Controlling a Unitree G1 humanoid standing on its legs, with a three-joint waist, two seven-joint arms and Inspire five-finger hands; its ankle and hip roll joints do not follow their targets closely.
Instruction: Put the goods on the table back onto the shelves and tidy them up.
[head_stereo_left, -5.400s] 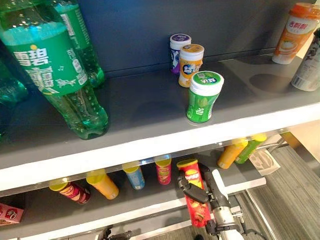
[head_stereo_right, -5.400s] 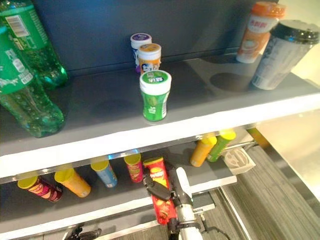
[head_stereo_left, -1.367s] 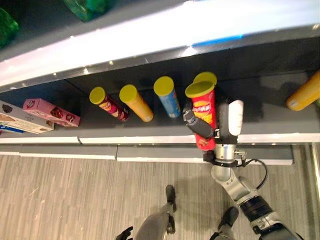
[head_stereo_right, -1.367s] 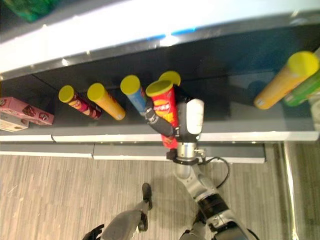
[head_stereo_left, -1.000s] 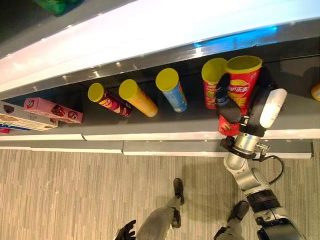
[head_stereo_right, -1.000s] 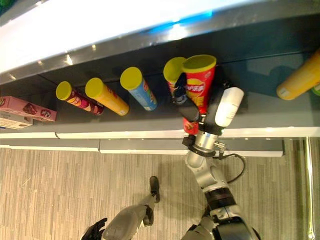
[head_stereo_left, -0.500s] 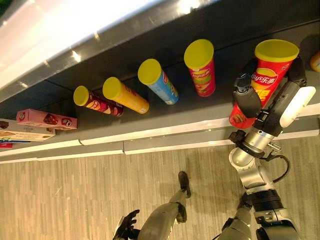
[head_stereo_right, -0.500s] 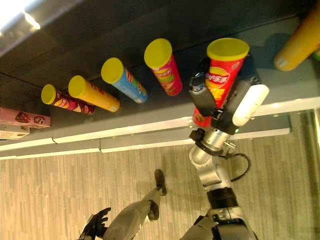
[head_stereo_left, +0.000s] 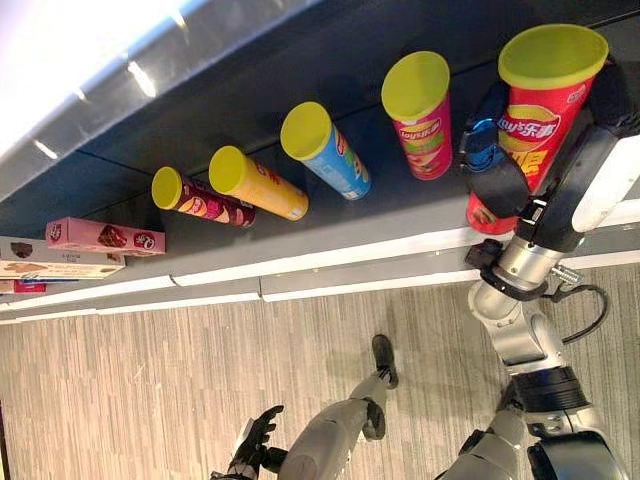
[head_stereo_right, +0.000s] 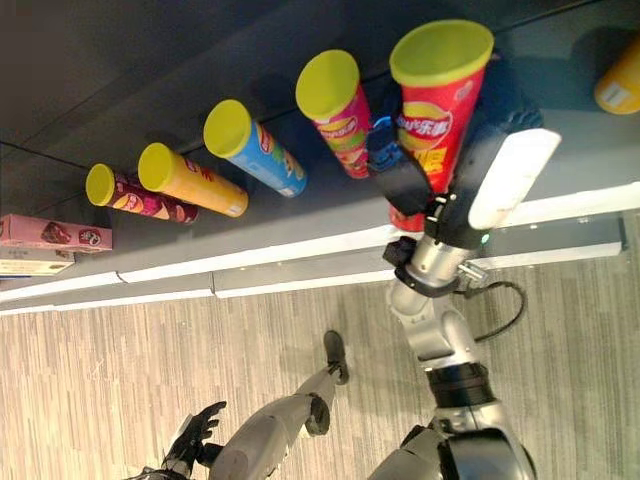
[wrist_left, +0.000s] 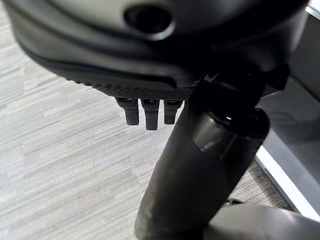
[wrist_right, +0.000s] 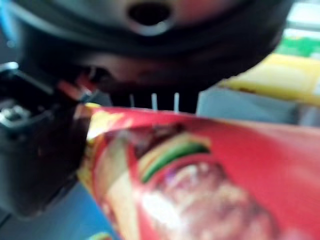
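We look down on a dark grey shelf (head_stereo_left: 330, 225) with a white front edge, running from 9 o'clock up toward 2 o'clock, with grey wood-grain floor (head_stereo_left: 150, 380) below it.

Right hand (head_stereo_left: 500, 185) at 3 o'clock, fingers and white-capped thumb curled round a red chip can (head_stereo_left: 530, 110) with a yellow lid. The can stands upright at the shelf's front edge; we cannot tell whether its base touches the shelf. In the right wrist view the same red can (wrist_right: 210, 175) lies close against the palm.

At 9 o'clock from the held can, four more chip cans stand in a row on the shelf, all yellow-lidded:
- pink can (head_stereo_left: 422, 115), nearest the red one, just beside it and apart
- blue can (head_stereo_left: 325, 150), next along
- orange-yellow can (head_stereo_left: 257, 184)
- dark red can (head_stereo_left: 200, 198), slimmest-looking and farthest from the hand

The last two sit close together, lids clearly apart.

Farther toward 9 o'clock, a pink box (head_stereo_left: 105, 238) lies flat on the shelf, with another flat box (head_stereo_left: 50, 268) just in front of it at the picture's edge.

Left hand (head_stereo_left: 255, 445) at 7 o'clock, low over the floor, well apart from the shelf, fingers relaxed and spread, holding nothing. In its wrist view the fingertips (wrist_left: 146, 114) point down toward the floor.
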